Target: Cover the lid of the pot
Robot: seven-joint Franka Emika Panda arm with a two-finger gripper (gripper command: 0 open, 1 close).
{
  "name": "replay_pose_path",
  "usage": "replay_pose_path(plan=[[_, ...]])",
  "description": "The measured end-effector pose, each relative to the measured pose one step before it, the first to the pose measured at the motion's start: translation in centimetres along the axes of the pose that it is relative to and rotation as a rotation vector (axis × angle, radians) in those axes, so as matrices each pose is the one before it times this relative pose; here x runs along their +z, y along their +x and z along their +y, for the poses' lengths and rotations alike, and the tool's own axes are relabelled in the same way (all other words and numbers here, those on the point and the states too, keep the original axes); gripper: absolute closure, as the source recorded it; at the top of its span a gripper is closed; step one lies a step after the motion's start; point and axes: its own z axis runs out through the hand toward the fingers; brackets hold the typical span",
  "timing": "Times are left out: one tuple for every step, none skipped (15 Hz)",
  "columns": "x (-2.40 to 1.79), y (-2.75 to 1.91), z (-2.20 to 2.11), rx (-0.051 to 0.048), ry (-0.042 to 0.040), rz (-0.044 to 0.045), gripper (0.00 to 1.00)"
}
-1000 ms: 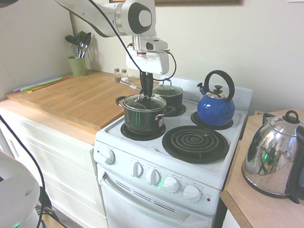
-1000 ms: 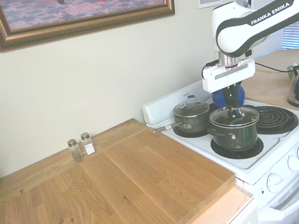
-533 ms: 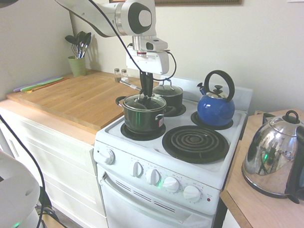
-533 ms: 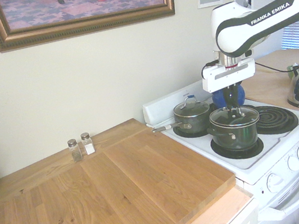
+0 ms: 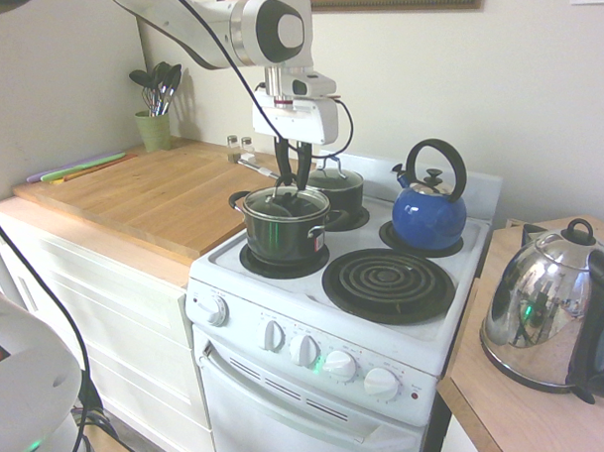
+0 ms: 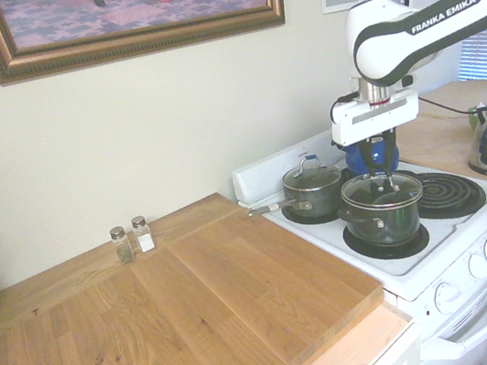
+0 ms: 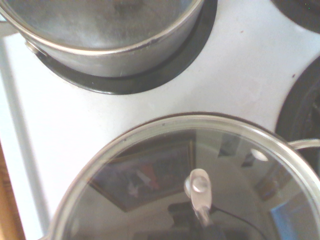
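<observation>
The wide dark pot (image 5: 282,235) stands on the front left burner of the white stove (image 5: 464,310). The glass lid (image 5: 287,204) with its steel rim rests flat on the pot's rim. My gripper (image 5: 293,179) hangs straight above the lid's black handle, open, with nothing between its fingers. From the other side, the gripper (image 6: 379,159) sits just over the lid (image 6: 382,189) and pot (image 6: 383,219). The wrist view looks down through the lid (image 7: 150,170) and shows a steel handle mount (image 7: 199,185).
A smaller lidded saucepan (image 5: 334,184) sits on the back left burner, a blue kettle (image 5: 429,214) on the back right. The front right coil (image 5: 387,284) is bare. A steel electric kettle (image 5: 545,317) stands at right, a wooden counter (image 5: 152,196) at left.
The fingers have parted and let go of the lid's handle. The gripper has risen slightly above it. The lid stays on the pot.
</observation>
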Motion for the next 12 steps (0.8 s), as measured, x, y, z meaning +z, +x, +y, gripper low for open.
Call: replay_pose_path(plan=[[-2.1, -0.461, 0.398, -0.00288, 0.01695, 0.00805, 0.0], [-2.37, -0.685, 0.434, -0.00658, 0.01699, 0.00891, 0.0], [-2.495, -0.898, 0.384, -0.00843, 0.01995, 0.00895, 0.0], [-2.409, -0.905, 0.261, -0.00797, 0.02025, 0.00799, 0.0], [-2.153, -0.885, 0.203, -0.00766, 0.01937, 0.00932, 0.0], [-1.984, -0.802, 0.18, -0.00521, 0.01818, 0.00826, 0.0], [-2.092, -0.679, 0.206, -0.0041, 0.02108, 0.00276, 0.0], [-1.977, -0.504, 0.265, -0.00225, 0.02336, 0.00218, 0.0], [-1.587, -0.358, 0.302, -0.00046, 0.01809, 0.00171, 0.0], [-1.232, -0.275, 0.313, -0.00013, 0.01367, 0.00297, 0.0], [-0.92, -0.237, 0.184, -0.00162, 0.00777, 0.00307, 0.0], [-0.828, -0.278, 0.145, -0.00229, 0.00573, 0.00052, 0.0]])
